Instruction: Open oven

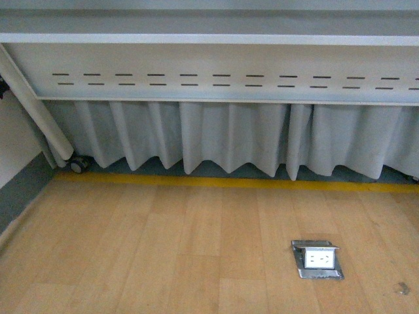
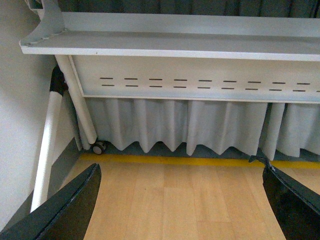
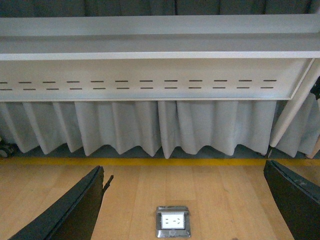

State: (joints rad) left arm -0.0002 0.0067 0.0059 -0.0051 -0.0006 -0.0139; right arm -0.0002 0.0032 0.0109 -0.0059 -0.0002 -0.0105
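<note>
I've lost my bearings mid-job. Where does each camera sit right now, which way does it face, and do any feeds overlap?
Front view: on the body, facing a white table, curtain and wooden floor; no arms show, no oven.
Left wrist view: faces the table's caster end; open left gripper fingers frame it.
Right wrist view: faces table and floor socket; open right gripper fingers show.
Shared: front and right wrist both see the socket; all see the yellow floor line.
</note>
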